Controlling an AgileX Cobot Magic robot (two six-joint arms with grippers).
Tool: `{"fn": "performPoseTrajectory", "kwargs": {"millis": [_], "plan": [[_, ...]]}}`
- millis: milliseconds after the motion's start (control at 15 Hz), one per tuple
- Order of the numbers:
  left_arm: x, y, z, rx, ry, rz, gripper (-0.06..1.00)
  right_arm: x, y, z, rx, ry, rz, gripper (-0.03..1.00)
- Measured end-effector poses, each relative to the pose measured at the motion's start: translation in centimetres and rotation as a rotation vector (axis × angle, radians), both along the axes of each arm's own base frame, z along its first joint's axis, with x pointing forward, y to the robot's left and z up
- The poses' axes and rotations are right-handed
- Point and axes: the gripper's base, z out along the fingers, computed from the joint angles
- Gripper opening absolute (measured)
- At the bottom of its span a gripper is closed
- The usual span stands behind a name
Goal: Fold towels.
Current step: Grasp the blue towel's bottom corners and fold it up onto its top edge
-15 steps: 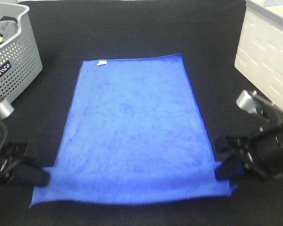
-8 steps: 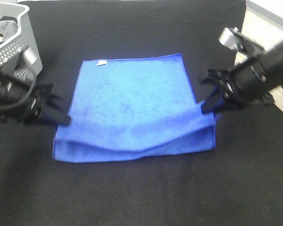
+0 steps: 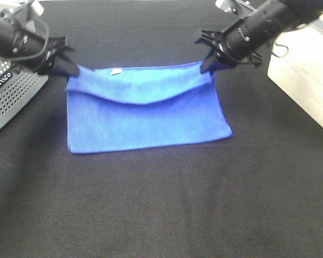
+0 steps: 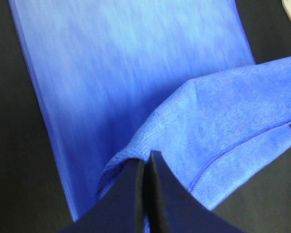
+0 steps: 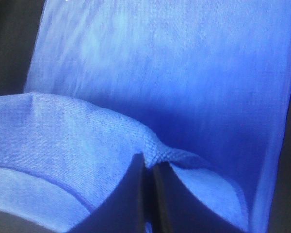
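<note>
fuzzy blue towel point(image 3: 145, 115) doubled over (top layer sags), end effectors pinching corners.

Exterior high: mounted above the near side, tilted down toward the far side, covering the black table point(image 3: 151, 204). Left wrist, right wrist: close behind left gripper point(image 4: 146, 164) and right gripper point(image 5: 148, 164), aimed along the closed jaws. Shared by all 3: the towel point(image 3: 145, 118).

Bright even light, streaky wrist-view blur.

Royal-blue towel point(image 3: 145, 115) with a white tag point(image 3: 116, 71) on black cloth point(image 3: 161, 204); grey hole-patterned basket point(image 3: 13, 97) at nine o'clock, white box point(image 3: 307, 70) at two
</note>
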Motion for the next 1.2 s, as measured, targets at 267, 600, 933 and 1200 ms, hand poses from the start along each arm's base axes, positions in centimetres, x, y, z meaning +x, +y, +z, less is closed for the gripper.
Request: {"fn": "performPoseTrajectory", "kwargs": {"millis": [267,600,933,1200], "plan": [[4.0,0.0,-0.2,0.010,-0.083,0.024,0.00,4.3,0.3,-0.6,-0.061,-0.087,0.002,0.00],[10.5,0.0,-3.1,0.035,-0.201,0.053,0.00,8.6,0.4,-2.6,-0.149,-0.232,-0.010,0.00],[12.5,0.0,-7.0,0.083,-0.232,0.091,0.08,10.1,0.1,-6.4,-0.190,-0.303,-0.053,0.04],[12.6,-0.9,-7.3,0.126,-0.266,0.046,0.58,10.3,0.0,-6.3,-0.190,-0.324,-0.062,0.50]]}}
